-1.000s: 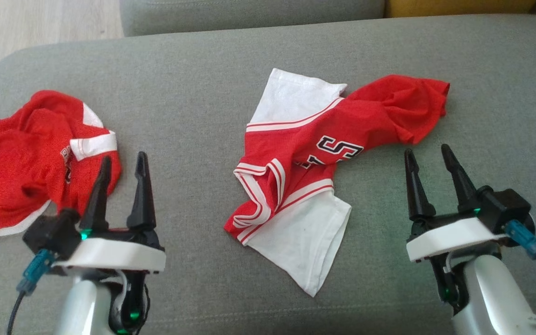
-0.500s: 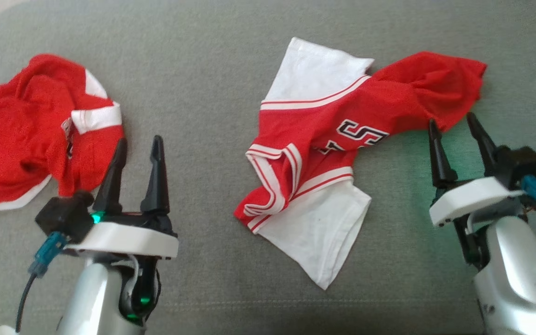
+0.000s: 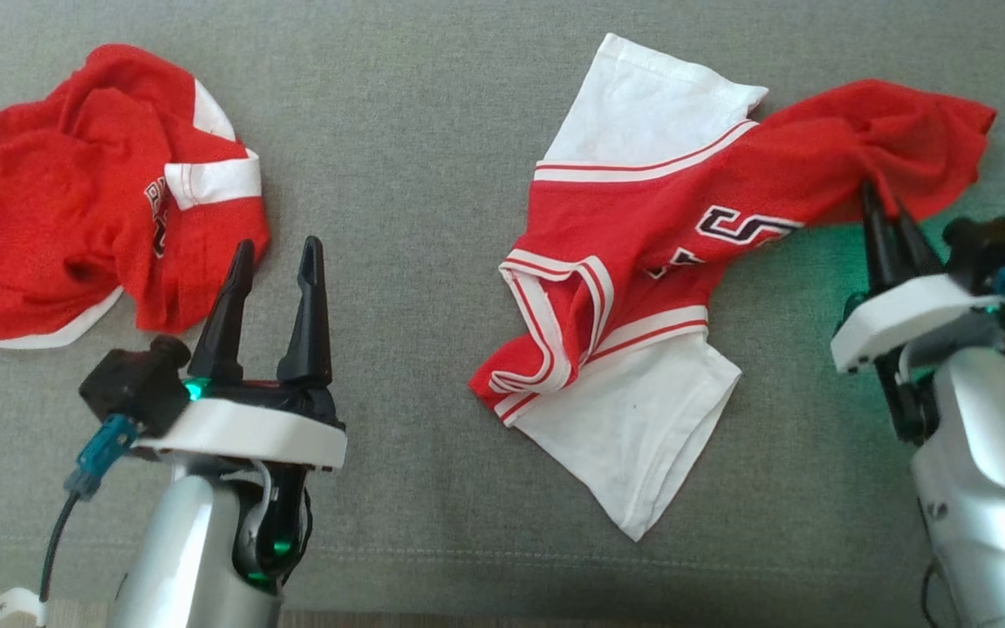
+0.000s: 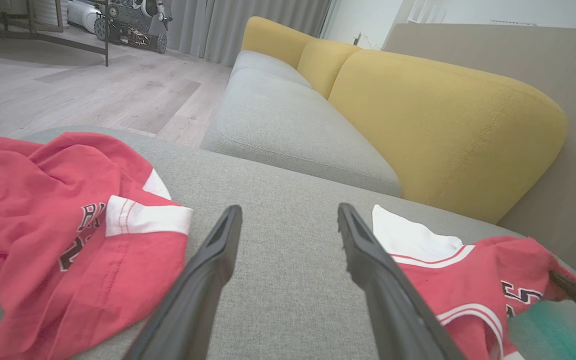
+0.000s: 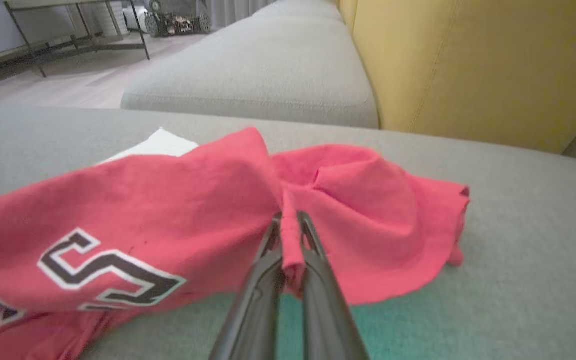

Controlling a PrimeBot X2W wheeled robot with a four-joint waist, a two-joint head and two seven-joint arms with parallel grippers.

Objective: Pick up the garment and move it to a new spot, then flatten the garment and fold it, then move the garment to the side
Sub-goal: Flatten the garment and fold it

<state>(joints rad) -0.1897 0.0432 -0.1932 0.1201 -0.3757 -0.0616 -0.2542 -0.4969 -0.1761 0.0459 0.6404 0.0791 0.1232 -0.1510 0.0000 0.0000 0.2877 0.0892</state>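
Red-and-white jersey [image 3: 642, 253]: crumpled, centre-right on grey sofa cushion [image 3: 415, 174]. Right gripper [image 3: 883, 199], spread a second ago, now pinches a fold at its red end. Second red garment [image 3: 75, 192] far left. Yellow backrest [image 4: 443, 115] and wood floor [image 4: 93, 90] beyond. Left gripper [image 3: 280, 249] low over the cushion, fingers spread, empty.

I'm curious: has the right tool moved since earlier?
Yes. The right tool reached forward onto the red end of the right-hand crumpled red-and-white fabric jersey.
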